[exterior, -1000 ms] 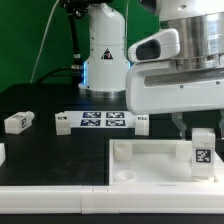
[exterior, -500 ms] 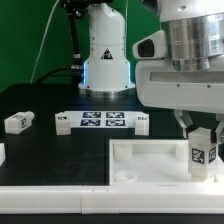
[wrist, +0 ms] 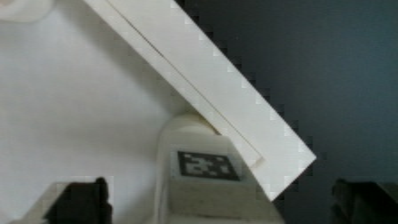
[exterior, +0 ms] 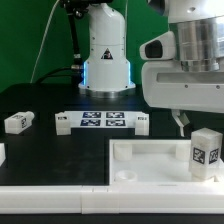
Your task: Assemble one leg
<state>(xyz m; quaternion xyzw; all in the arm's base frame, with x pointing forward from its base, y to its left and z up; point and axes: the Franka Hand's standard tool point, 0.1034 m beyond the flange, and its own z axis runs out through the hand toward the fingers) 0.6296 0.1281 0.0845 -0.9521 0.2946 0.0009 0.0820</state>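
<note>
The leg (exterior: 206, 150), a chunky white post with a black-and-white tag on its side, stands upright at the corner of the large white tray (exterior: 150, 160) on the exterior view's right. My gripper (exterior: 203, 122) hangs just above it, open; one grey finger (exterior: 181, 122) shows beside the leg's top and does not touch it. In the wrist view the leg (wrist: 205, 160) sits against the tray's raised rim (wrist: 196, 80), and my gripper (wrist: 217, 205) has its fingers wide apart on either side, clear of the leg.
A second small white tagged leg (exterior: 18, 122) lies on the black table at the exterior view's left. The marker board (exterior: 100, 122) lies behind the tray. The arm's white base (exterior: 105, 50) stands at the back. A white piece pokes in at the left edge (exterior: 2, 153).
My gripper has let go of the leg. The leg stays standing at the tray's corner.
</note>
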